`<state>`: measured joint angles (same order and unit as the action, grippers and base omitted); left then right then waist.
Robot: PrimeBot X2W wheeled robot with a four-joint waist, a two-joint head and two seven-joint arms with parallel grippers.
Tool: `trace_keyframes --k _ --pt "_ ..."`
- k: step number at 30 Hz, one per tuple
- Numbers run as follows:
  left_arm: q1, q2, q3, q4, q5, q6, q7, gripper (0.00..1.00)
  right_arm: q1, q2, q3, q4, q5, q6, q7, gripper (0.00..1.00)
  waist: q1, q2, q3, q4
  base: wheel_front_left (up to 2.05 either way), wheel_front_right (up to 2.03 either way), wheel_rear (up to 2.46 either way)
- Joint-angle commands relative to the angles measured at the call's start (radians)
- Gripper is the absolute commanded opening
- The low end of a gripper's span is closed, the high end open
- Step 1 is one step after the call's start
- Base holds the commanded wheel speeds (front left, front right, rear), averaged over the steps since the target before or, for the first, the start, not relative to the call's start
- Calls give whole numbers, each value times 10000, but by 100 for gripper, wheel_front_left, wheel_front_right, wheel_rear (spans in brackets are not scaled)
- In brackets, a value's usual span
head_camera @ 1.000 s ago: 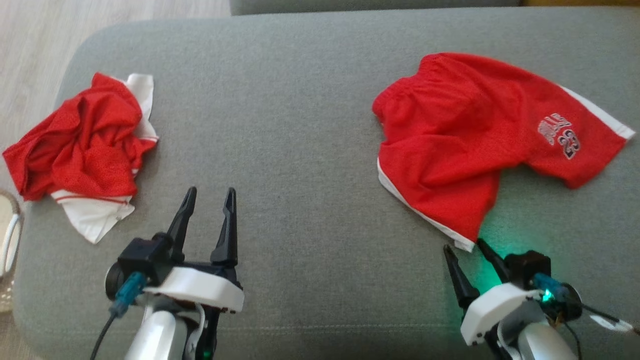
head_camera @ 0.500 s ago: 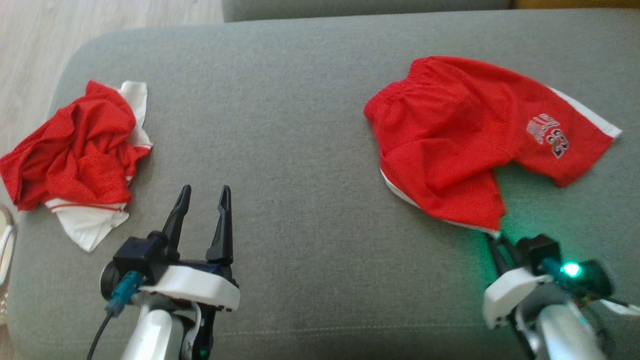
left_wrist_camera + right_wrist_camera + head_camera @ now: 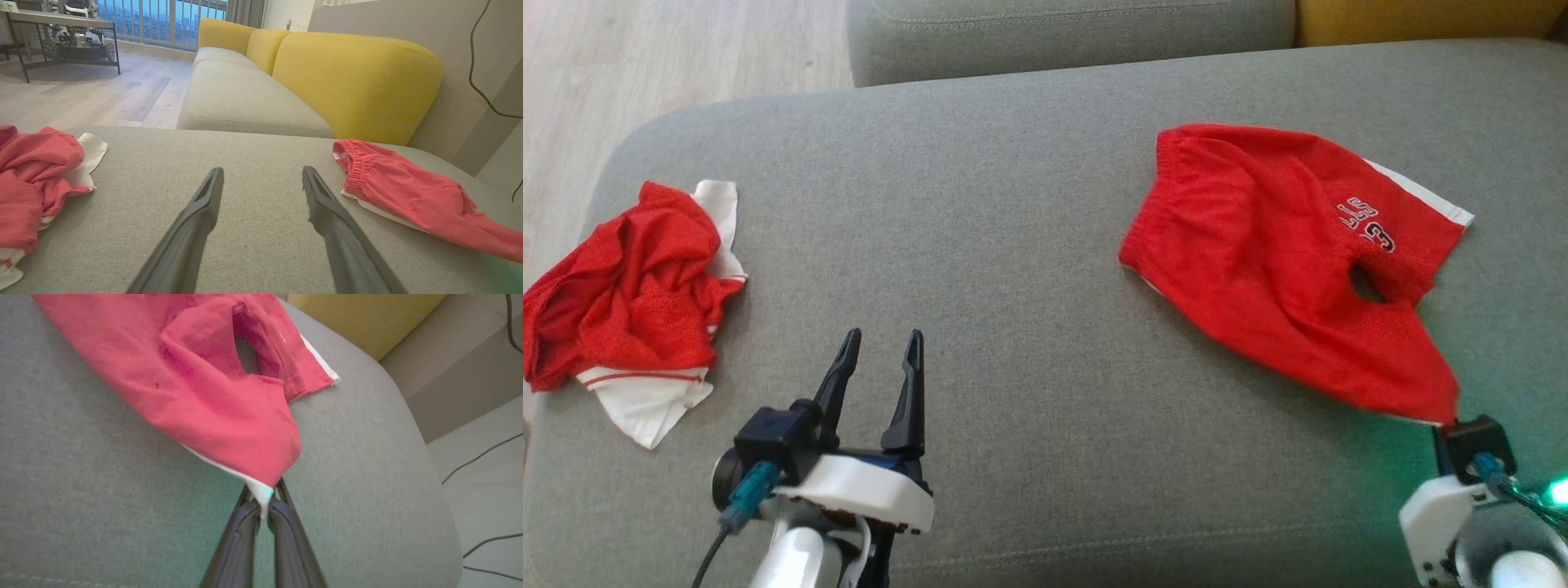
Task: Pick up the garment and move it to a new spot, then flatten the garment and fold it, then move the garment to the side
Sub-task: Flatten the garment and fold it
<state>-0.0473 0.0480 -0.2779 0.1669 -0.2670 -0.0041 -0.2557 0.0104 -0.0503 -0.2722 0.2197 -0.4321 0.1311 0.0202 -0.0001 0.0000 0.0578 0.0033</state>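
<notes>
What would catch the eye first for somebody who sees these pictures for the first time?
The red shorts on the right of the grey sofa cushion stand out most, drawn to a point at one hem corner where the right gripper is shut on it. At the cushion's left edge lies a crumpled red and white garment, and the left gripper hangs open over bare cushion between the two.

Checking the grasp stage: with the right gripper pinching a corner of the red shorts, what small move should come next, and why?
Probably raise the right gripper slightly and draw the red shorts toward the bare middle of the cushion. Its jaws are shut on the white-trimmed hem corner, most fabric lies on the cushion, and the left gripper stands open, holding nothing.
</notes>
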Motion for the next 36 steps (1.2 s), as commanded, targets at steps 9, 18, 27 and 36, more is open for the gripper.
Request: trace_keyframes --k 9,18,27,36 --pt "-331 22 338 -235 100 -37 -61 100 -396 -4 -547 -84 106 -4 455 100 1 0 117 -128 0 0 0" --pt "-400 22 429 -232 148 -90 -61 100 -687 -1 -220 -947 1285 -4 -406 100 1 0 203 -290 0 0 0" --pt "-409 22 479 -255 190 -100 -61 100 -975 0 476 -2162 2507 -4 -1328 100 1 0 60 -414 0 0 0" --pt "-370 22 560 -616 1 -11 -61 100 -674 0 860 -1666 5006 -4 -2438 100 1 0 55 -432 0 0 0"
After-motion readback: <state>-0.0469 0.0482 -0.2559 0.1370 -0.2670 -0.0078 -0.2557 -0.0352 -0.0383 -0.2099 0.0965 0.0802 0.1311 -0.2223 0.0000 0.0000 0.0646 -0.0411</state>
